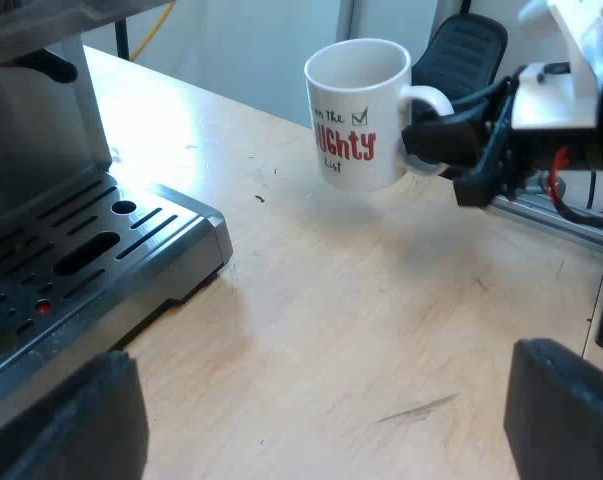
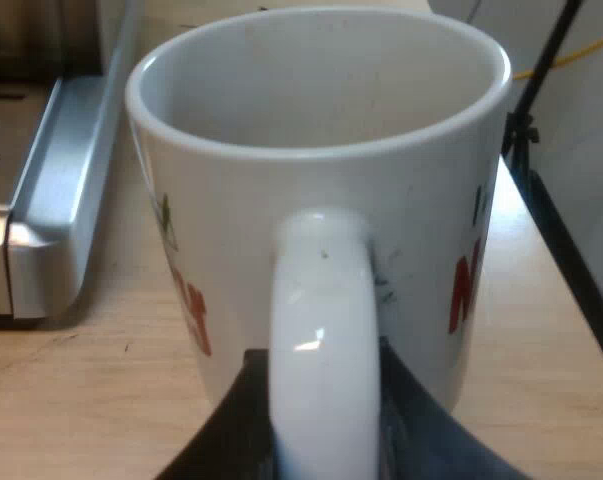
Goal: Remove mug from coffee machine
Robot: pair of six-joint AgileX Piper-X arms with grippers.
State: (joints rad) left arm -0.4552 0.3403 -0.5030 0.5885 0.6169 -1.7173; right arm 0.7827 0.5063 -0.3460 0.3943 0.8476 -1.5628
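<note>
Pinching the mug (image 2: pixel 311 190) by its handle (image 2: pixel 321 330), the right gripper (image 2: pixel 326 420) held it upright over the bench (image 1: pixel 361 330); the left gripper (image 1: pixel 321 420) had its fingers (image 1: pixel 66 420) spread wide.

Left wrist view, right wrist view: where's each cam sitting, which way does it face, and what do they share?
Left wrist view: on the left arm, low over the wooden table, facing across it past the drip tray of the espresso machine toward the mug held by the right gripper; own left gripper open.
Right wrist view: on the right arm, close behind the mug's handle, facing over the mug; own fingers clamp the handle.
Shared: mug, drip tray, table.
</note>
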